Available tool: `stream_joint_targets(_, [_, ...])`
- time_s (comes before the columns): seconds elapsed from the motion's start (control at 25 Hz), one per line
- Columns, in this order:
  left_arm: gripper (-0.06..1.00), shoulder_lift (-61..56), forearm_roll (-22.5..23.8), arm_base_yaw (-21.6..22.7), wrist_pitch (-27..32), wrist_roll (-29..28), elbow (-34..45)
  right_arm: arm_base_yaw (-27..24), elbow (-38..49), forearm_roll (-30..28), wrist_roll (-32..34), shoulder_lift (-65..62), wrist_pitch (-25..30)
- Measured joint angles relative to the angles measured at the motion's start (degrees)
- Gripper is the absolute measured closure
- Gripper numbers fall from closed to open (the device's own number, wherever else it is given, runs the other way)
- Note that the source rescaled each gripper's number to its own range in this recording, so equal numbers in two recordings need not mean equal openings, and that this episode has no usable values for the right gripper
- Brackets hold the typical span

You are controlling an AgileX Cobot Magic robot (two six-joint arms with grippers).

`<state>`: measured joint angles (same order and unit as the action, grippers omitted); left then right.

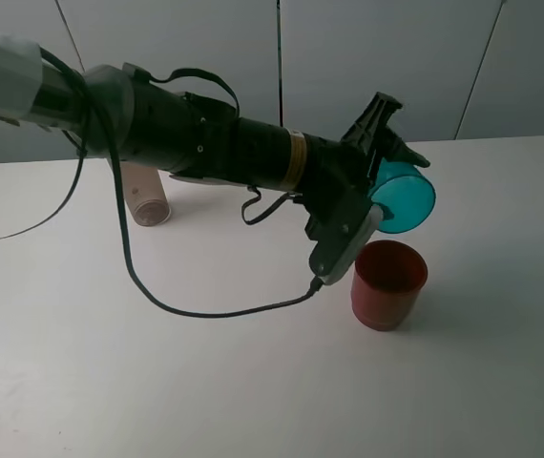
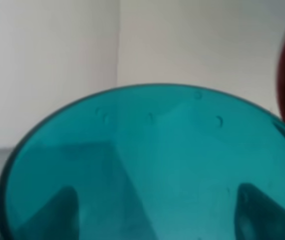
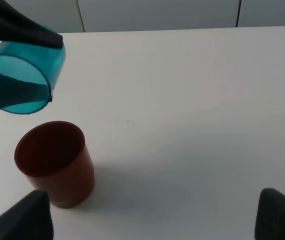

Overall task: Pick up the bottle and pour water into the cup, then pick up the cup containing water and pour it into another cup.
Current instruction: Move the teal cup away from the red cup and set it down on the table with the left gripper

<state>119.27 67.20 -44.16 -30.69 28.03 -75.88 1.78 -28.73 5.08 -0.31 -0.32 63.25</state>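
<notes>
My left gripper (image 1: 394,189) is shut on the cup (image 1: 406,198), a teal see-through tumbler. It holds the cup tipped on its side, just above and behind the rim of another cup (image 1: 388,283), a squat red-brown one standing upright. In the right wrist view the teal cup (image 3: 20,82) hangs over the red-brown cup (image 3: 57,162), its mouth tilted down. The left wrist view is filled by the teal cup (image 2: 152,165), with dark fingers (image 2: 62,210) showing through its wall. The bottle (image 1: 145,202) stands upright behind the left arm. My right gripper (image 3: 152,217) is open, low over the table.
The left arm (image 1: 205,143) stretches across the white table (image 1: 205,382) from the far left, and its black cable (image 1: 205,310) loops down onto the tabletop. White wall panels stand behind the table's far edge.
</notes>
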Motion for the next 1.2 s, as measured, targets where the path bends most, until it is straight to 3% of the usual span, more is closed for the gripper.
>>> stream_joint_targets(0.16, [0.78,-2.0,-2.5,0.8,-1.4,-24.5,0.0,0.0,0.0,0.0,0.0,0.0,0.0])
stream_joint_targets(0.28, [0.78,-2.5,-2.7,4.0,-5.1,-38.2,-0.1,0.0,0.0,0.0,0.0,0.0,0.0])
stream_joint_targets(0.4, [0.78,-2.5,-2.7,8.5,-8.4,-49.3,-0.1,0.0,0.0,0.0,0.0,0.0,0.0])
stream_joint_targets(0.52, [0.78,-2.5,-2.6,13.2,-10.9,-55.9,-0.1,0.0,0.0,0.0,0.0,0.0,0.0])
stream_joint_targets(0.84, [0.78,3.7,-1.8,21.6,-23.1,-60.2,-0.1,0.0,0.0,0.0,0.3,0.0,0.0])
stream_joint_targets(1.2, [0.78,16.9,-4.3,24.1,-34.4,-54.5,-0.1,0.0,0.0,0.0,0.0,0.0,0.0])
